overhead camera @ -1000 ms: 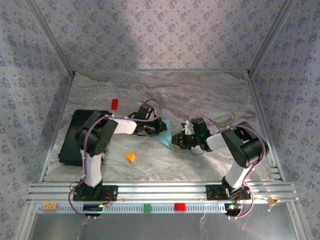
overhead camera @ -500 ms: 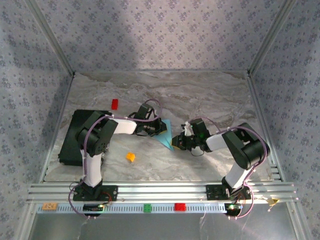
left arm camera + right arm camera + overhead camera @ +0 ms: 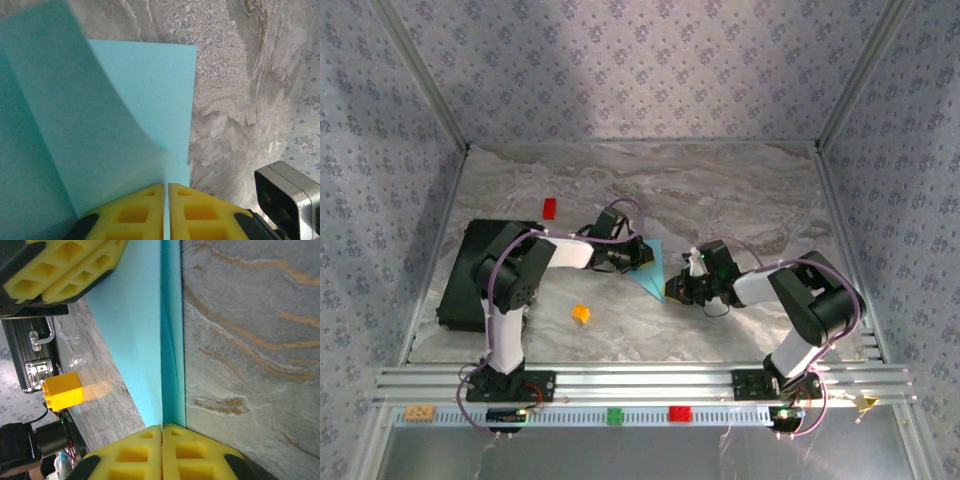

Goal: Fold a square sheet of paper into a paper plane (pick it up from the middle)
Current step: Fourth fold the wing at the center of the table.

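- Task item: a thin light-blue paper sheet (image 3: 648, 268), already creased into a long pointed shape. It sits over the middle of the grey marbled table (image 3: 740, 190), between the two arms.
- Left gripper (image 3: 632, 258): in its own wrist view the yellow foam pads (image 3: 135, 212) are pressed together with the paper's edge between them. I judge it closed on the broad end of the sheet.
- Right gripper (image 3: 672, 290): its pads (image 3: 135, 452) meet on the folded edge at the narrow tip, with no gap visible. I judge it closed on the sheet as well.
- Governing relation: from above, the sheet's long axis runs diagonally from far-left, at the left gripper, to near-right, at the right gripper. In the right wrist view the crease runs straight away from the jaws. Each arm touches one end, so neither is nearer.
- I cannot tell whether the sheet rests on the table or hangs just above it.
- Bystanders: a small orange block (image 3: 581, 314) lies near the sheet on its near-left side. A black rectangular slab (image 3: 465, 270) lies well apart at the left.
- Markings: I can read no brand or writing. A small tan tag (image 3: 418, 411) on the front rail is too small to read.
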You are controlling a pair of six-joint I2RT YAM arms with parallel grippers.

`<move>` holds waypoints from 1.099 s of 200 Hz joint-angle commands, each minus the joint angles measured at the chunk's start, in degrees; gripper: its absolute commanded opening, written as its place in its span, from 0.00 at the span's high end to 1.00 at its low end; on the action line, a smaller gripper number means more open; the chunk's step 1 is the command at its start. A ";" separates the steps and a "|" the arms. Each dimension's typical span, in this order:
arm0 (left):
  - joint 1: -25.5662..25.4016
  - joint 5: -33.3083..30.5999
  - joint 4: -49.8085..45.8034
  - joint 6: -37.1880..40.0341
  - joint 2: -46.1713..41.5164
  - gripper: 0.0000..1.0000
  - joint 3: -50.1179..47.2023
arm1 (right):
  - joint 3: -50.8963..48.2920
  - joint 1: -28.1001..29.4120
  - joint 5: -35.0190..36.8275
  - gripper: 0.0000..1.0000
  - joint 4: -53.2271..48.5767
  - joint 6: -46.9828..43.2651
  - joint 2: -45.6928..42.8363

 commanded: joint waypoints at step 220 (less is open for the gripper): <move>-0.26 -0.57 -0.95 0.00 1.73 0.90 -0.88 | -3.07 2.63 2.64 0.95 -16.46 -3.06 -2.38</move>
